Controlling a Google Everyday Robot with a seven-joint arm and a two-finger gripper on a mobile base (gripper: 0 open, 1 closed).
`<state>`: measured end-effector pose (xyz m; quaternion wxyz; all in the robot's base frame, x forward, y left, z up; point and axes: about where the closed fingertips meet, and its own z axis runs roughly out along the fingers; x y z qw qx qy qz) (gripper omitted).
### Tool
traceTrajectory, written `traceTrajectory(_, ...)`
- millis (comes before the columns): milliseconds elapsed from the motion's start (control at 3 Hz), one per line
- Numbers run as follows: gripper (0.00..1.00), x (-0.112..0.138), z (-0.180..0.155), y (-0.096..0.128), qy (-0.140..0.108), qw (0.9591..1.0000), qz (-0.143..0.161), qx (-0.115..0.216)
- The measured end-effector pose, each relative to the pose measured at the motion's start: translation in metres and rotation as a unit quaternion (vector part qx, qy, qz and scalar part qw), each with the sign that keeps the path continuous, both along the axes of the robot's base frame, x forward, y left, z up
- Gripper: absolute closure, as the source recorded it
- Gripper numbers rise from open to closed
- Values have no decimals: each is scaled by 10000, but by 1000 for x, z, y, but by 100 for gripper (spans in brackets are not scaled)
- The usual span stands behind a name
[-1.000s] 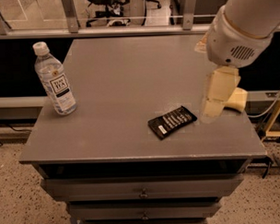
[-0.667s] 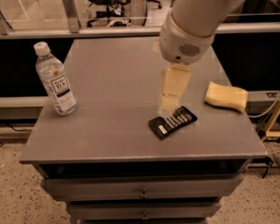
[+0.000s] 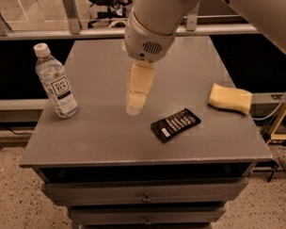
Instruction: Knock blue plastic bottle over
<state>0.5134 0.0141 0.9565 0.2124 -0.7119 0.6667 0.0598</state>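
A grey desk (image 3: 111,141) with drawers (image 3: 145,191) under its top stands on a speckled floor (image 3: 19,201), and behind its far edge runs a metal rail (image 3: 46,35) with glass above it. The robot's white arm (image 3: 154,21) reaches in from the upper right and ends over the middle of the desk. There the pale yellowish tool (image 3: 134,106) points down and slightly to the left; how high its tip is over the desk top, or whether it touches the surface, I cannot tell. Whether the tool is open or closed cannot be told from this angle either. The blue plastic bottle (image 3: 57,84) stands upright well to the left of the tool, near the left edge of the desk, with its white cap on top and its white label with dark print facing the camera; it is apart from the tool. A flat black packet (image 3: 175,124) lies just to the right of the tool and a little nearer the front edge, turned at an angle. A yellow sponge (image 3: 229,98) lies farther to the right of the tool, near the right edge, apart from the packet
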Motion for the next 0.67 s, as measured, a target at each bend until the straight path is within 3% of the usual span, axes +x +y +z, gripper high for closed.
traceTrajectory(333, 0, 14, 3, 6, -130, 9991, -1, 413)
traceTrajectory(667, 0, 52, 13, 27, -406, 9893, -13, 1398)
